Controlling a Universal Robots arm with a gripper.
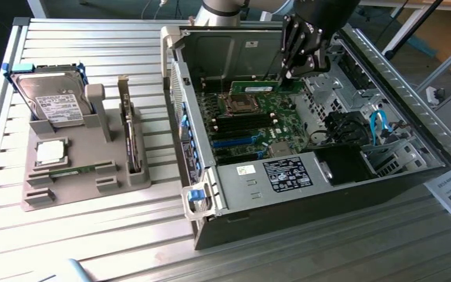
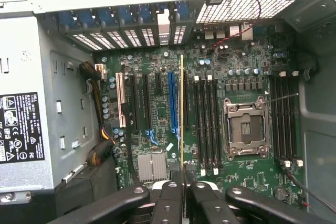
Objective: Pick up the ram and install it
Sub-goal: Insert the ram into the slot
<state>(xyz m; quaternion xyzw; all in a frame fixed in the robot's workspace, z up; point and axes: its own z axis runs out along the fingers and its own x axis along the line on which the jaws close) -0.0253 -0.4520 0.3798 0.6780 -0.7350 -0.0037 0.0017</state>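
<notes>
Working over a slatted worktop [image 1: 92,235], inside a case [image 1: 218,50] lying open with its board [image 1: 288,114] facing up. Hanging over the board near the case's back wall, with the gripper [image 1: 290,75] pointing down and closed nearly all the way, pinching the ram [image 1: 255,88] by its two flat faces. Carrying the ram on edge, long axis level, reaching from the gripper toward the exterior view's left, apparently gripped nearer one end than the middle. Showing in the wrist view as a thin bright line: ram [image 2: 182,114] seen edge-on, running straight out from the gripper [image 2: 182,190], parallel to the long black slots [image 2: 206,124] and lying between the blue slot [image 2: 171,103] and those black ones, with the socket [image 2: 244,127] beyond them. Judging the placement as turning on exactly that: needing the ram's lower edge directly over one black slot, axis along axis, and seeming to sit just beside the bank rather than over it, though hard to settle from so slanted a look. Being unable to tell touching from hovering at the board. Losing the ram's lower edge and contacts behind the stick itself, and the exact grip line between the closed pads. Failing to make out open or shut latches at the slot ends.
</notes>
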